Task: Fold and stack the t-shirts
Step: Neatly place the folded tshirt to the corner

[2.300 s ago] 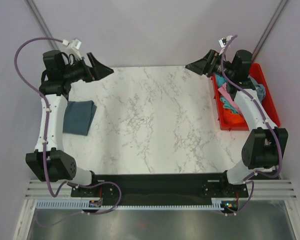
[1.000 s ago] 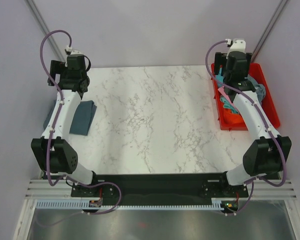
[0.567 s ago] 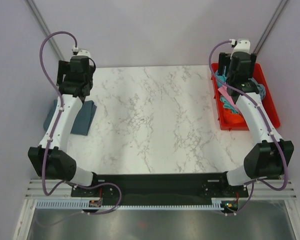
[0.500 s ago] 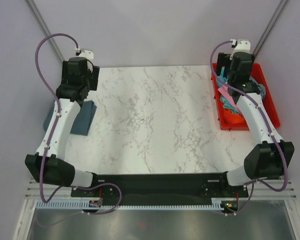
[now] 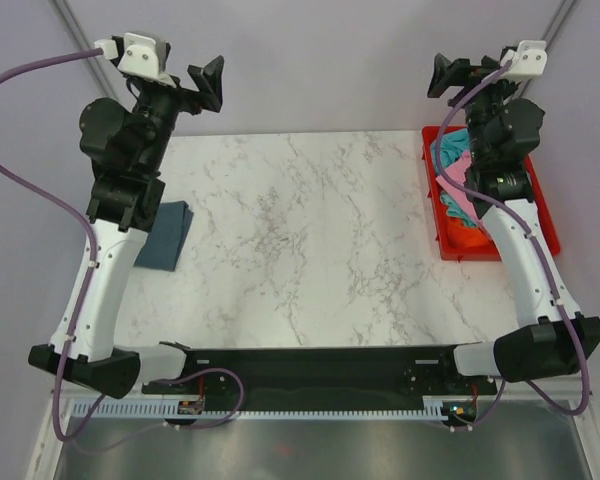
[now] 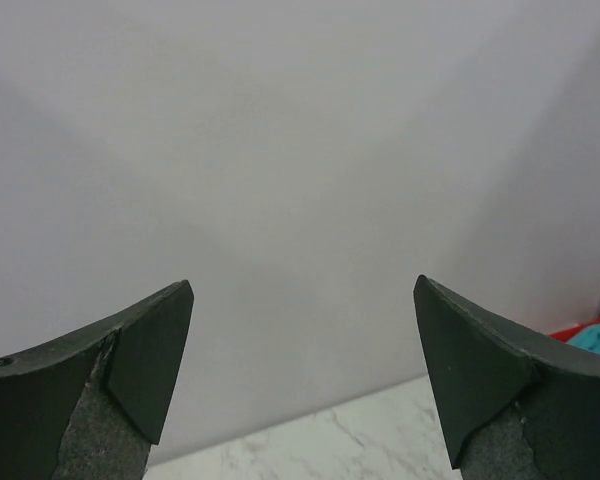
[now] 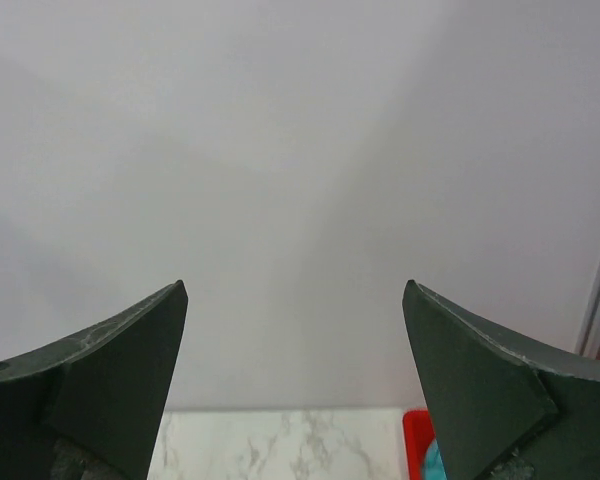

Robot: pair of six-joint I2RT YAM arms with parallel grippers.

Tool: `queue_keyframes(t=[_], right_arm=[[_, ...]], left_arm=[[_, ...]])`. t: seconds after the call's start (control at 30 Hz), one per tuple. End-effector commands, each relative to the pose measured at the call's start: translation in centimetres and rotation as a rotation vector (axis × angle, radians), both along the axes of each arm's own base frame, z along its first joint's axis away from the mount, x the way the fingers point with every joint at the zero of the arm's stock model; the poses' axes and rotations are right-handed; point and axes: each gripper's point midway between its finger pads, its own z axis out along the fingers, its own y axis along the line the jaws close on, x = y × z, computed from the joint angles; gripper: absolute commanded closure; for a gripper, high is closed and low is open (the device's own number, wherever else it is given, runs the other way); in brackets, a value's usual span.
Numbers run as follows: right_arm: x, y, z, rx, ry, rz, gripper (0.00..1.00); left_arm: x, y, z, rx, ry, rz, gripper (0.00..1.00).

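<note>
A dark slate-blue t-shirt [image 5: 164, 235] lies folded at the table's left edge, partly behind my left arm. More t-shirts sit bunched in the red bin [image 5: 433, 205] at the right: a pink one [image 5: 458, 205] and a teal one [image 5: 450, 158] show. My left gripper [image 5: 208, 82] is raised high above the back left corner, open and empty. High above the bin my right gripper [image 5: 446, 77] is also open and empty. In the left wrist view the left gripper [image 6: 305, 330] faces the back wall, as does the right gripper [image 7: 295, 340] in the right wrist view.
The white marble table [image 5: 310, 240] spans the middle between the arms. Grey walls close in the back and both sides. The left wrist view catches a corner of the red bin [image 6: 592, 328]; the right wrist view shows its edge [image 7: 416, 440].
Both arms have swung up from a downward-pointing pose to a high one, with the grippers now aimed at the back wall. Both stayed open. The shirts have not moved.
</note>
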Motion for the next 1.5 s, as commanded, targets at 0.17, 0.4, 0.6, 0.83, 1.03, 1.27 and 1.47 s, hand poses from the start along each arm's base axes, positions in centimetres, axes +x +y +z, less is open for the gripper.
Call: queue_keyframes(t=[0.17, 0.4, 0.6, 0.83, 1.03, 1.27, 1.47], right_arm=[[-5.2, -0.5, 12.1, -0.105, -0.466, -0.085, 0.02], [-6.0, 0.1, 14.2, -0.175, -0.534, -0.104, 0.02], [-2.4, 0.7, 5.5, -0.119, -0.096, -0.018, 0.02], [-4.7, 4.4, -8.0, -0.13, 0.488, 0.236, 0.02], [-8.2, 6.9, -18.2, -0.236, 0.928, 0.488, 0.02], [-14.0, 13.7, -21.5, 0.36, 1.153, 1.159, 0.02], [-11.7, 15.6, -19.6, 0.789, 1.244, 1.427, 0.02]], left_arm=[[-3.2, 1.4, 9.3, 0.093, -0.563, 0.295, 0.01], [-4.2, 0.7, 11.3, 0.095, -0.6, 0.277, 0.01], [-1.2, -2.8, 0.8, 0.23, -0.158, 0.083, 0.0], [-2.5, -4.3, -15.1, 0.405, 0.494, -0.018, 0.01], [-7.9, -4.2, -24.4, 0.532, 0.936, -0.177, 0.01], [-11.4, -6.7, -25.2, 0.215, 1.206, -0.626, 0.01], [-12.5, -8.1, -17.1, -0.485, 1.312, -1.258, 0.02]])
